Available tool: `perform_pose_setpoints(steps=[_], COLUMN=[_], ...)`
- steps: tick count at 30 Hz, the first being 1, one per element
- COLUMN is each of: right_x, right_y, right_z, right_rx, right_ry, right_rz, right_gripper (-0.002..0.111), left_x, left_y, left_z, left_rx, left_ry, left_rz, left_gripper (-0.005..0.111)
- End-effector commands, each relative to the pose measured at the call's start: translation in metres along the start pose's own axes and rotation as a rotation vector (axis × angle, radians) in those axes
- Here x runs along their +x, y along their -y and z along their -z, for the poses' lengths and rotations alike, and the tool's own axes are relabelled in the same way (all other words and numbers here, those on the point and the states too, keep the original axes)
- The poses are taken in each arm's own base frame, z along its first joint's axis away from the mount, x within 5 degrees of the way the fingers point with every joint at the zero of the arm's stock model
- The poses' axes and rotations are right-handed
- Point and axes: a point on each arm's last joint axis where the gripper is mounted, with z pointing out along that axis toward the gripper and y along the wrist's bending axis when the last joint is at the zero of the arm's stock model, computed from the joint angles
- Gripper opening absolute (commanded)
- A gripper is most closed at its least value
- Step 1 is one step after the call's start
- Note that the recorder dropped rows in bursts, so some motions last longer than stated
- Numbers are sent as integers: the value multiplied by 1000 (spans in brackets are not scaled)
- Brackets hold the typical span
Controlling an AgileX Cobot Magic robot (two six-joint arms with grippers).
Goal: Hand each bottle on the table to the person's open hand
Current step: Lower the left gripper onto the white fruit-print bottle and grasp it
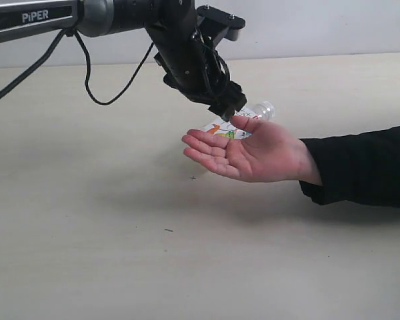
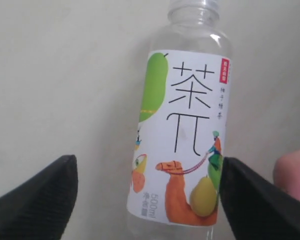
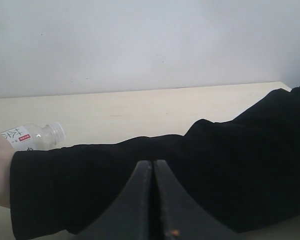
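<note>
My left arm (image 1: 120, 17) reaches out, its left gripper (image 1: 229, 115) angled downward, fingers (image 2: 35, 205) spread wide. My right gripper (image 3: 153, 200) has its jaws pressed together.

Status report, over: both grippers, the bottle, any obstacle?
Left gripper open, above fruit-label bottle. Right gripper shut, empty. Bottle lies beside open hand, not yet in it. No obstacle seen.

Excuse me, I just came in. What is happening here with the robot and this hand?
The left arm's tool hangs open beside a person's open hand, held palm up above the table. A clear bottle with a fruit-print label lies below the tool's spread fingers, at the hand; whether the palm already carries it is hard to tell. The right tool is shut, facing the person's black sleeve.
</note>
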Motion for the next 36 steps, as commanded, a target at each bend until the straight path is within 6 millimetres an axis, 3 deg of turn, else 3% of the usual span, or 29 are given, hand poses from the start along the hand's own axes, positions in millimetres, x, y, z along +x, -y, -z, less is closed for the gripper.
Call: perform_pose_setpoints(steps=[1, 10, 21, 32, 36], right_x=[0, 0, 0, 0, 0], right_y=[0, 0, 0, 0, 0], right_z=[0, 0, 0, 0, 0], right_rx=[5, 5, 5, 5, 5], right_ry=[10, 10, 10, 10, 10], right_rz=[-1, -1, -1, -1, -1], right_gripper=[0, 0, 0, 0, 0], left_x=[-2, -4, 4, 9, 9], left_y=[3, 14, 13, 12, 12], left_z=[-4, -5, -35, -52, -53], left_rx=[15, 132, 134, 131, 131], left_ry=[17, 42, 10, -1, -2], left_rz=[-8, -44, -53, -73, -73], left_gripper=[75, 75, 75, 74, 64])
